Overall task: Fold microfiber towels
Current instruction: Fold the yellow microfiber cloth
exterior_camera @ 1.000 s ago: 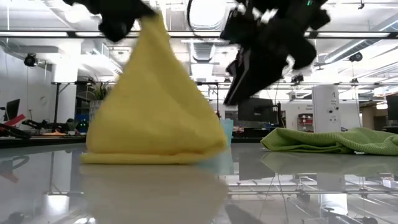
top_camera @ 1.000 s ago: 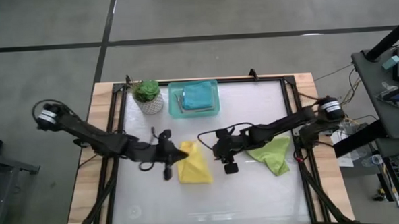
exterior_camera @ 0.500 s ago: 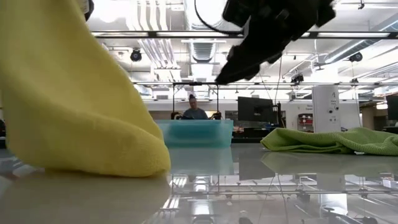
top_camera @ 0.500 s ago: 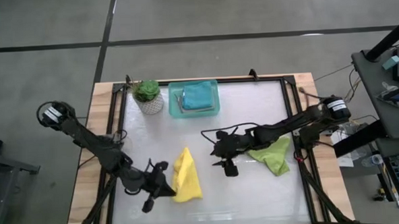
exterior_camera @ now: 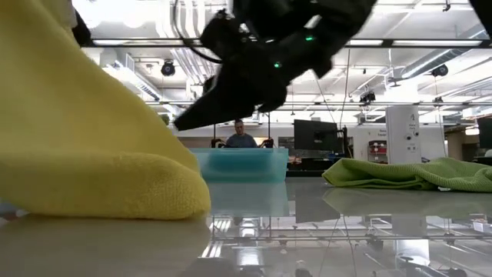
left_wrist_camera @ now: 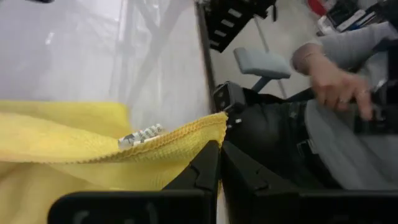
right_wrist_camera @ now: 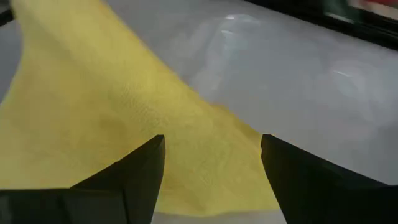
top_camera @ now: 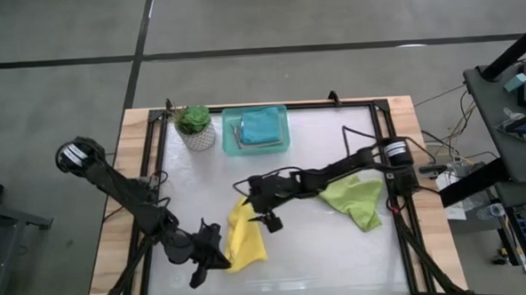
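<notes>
1. While the left gripper (top_camera: 222, 259) is raised over the table's (top_camera: 339, 260) front, its fingers (left_wrist_camera: 205, 171) are pinched tight on the hemmed edge of the yellow towel (top_camera: 243, 240) — the left wrist view shows the cloth's edge and a small white label (left_wrist_camera: 140, 135) caught just above the closed tips.
2. From that grip the yellow towel hangs in a slack fold and spreads back onto the table; in the low view it fills the near left as a rounded heap (exterior_camera: 92, 154).
3. The right gripper (top_camera: 264, 220) reaches across from the right side and hangs over the yellow towel's far edge, fingers (right_wrist_camera: 134, 177) spread wide and grasping nothing — the right wrist view shows yellow cloth between and below the two tips.
4. The green towel (top_camera: 359, 201) lies crumpled on the table's right side, well apart from both grippers.
5. At the back stands a teal tray (top_camera: 230, 140) with a folded blue towel (top_camera: 262, 128) inside it, and a grey one seems to lie beside the blue, though it is hard to tell.
6. Beside the tray, at the back left, stands a small potted plant (top_camera: 194, 126).
7. Beyond the table's front edge, the left wrist view catches a person's hand (left_wrist_camera: 336, 81) and grey sleeve (left_wrist_camera: 360, 46).
</notes>
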You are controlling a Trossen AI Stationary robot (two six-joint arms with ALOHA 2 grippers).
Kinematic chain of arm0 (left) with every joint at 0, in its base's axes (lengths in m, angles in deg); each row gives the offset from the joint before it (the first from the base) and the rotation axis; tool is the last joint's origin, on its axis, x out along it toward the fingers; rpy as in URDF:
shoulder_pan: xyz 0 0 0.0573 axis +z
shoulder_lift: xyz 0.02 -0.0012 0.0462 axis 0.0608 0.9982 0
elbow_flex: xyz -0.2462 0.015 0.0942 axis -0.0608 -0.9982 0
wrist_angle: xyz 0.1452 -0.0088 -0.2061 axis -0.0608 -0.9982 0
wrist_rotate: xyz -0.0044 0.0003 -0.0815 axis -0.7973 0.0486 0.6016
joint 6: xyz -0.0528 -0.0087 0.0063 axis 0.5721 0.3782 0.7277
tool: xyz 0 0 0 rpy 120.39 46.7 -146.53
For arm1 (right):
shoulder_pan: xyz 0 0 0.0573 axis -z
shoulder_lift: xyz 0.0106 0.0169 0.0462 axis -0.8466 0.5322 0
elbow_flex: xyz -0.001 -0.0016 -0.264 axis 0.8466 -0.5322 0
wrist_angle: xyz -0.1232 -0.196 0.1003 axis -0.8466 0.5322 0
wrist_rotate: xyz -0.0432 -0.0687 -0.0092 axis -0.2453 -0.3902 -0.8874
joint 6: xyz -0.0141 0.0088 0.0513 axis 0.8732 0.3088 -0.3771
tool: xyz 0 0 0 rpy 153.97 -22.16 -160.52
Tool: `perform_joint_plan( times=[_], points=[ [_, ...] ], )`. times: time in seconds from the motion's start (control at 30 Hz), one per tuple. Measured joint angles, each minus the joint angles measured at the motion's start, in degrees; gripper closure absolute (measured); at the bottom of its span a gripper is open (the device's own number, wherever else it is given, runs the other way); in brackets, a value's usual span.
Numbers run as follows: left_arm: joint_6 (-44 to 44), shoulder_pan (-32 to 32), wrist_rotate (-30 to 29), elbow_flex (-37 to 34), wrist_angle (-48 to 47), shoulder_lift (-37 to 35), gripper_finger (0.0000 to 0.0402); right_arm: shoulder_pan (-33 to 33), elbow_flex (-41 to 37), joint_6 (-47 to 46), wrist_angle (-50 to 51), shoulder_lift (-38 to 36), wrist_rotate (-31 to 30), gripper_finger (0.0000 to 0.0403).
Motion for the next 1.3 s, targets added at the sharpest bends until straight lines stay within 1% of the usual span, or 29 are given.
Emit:
perform_joint_plan(
  times=[0.03,0.17,0.2,0.27,0.3,0.47,0.63,0.83,0.97,1.03,1.13,1.23,1.3],
  points=[
    [0.7,-0.2,0.0,0.0,0.6,0.2,0.0402,0.6,2.1,1.8,1.3,1.2,2.4,0.0150],
    [2.7,-1.0,0.1,0.0,1.5,0.8,0.0402,3.0,11.0,7.2,9.3,6.3,16.7,0.0155],
    [2.8,-1.1,0.1,0.0,1.6,0.8,0.0402,3.5,13.1,8.1,10.9,7.6,19.4,0.0157],
    [2.8,-1.2,0.1,0.0,1.8,0.8,0.0402,4.1,17.4,9.0,13.9,10.2,23.0,0.0160],
    [2.7,-1.2,0.1,0.0,1.8,0.8,0.0402,4.1,19.5,9.4,15.1,11.4,23.7,0.0162],
    [2.7,-1.2,0.1,0.0,2.7,0.7,0.0402,4.5,28.9,12.5,23.6,16.1,24.4,0.0165],
    [3.9,-1.5,0.4,0.0,3.4,0.7,0.0402,4.6,35.4,16.1,29.4,18.9,24.4,0.0160],
    [6.9,-1.7,2.9,0.0,4.1,0.7,0.0402,4.9,40.2,19.3,34.1,21.3,24.5,0.0161],
    [7.2,-2.1,3.6,0.0,4.5,0.6,0.0401,5.5,41.1,21.4,36.4,22.5,24.5,0.0177],
    [7.2,-2.1,3.6,0.0,4.5,0.6,0.0401,5.6,40.8,22.1,37.5,22.6,24.4,0.0194],
    [6.8,-2.1,3.6,0.0,4.4,0.6,0.0402,5.5,40.8,23.5,38.4,22.6,24.5,0.0235],
    [3.1,-2.1,3.2,0.0,4.1,0.4,0.0402,5.4,40.7,24.4,38.6,22.6,24.7,0.0292],
    [0.5,-1.5,1.4,0.0,4.1,0.0,0.0401,5.4,40.7,24.8,39.7,22.5,24.6,0.0336]
  ],
)
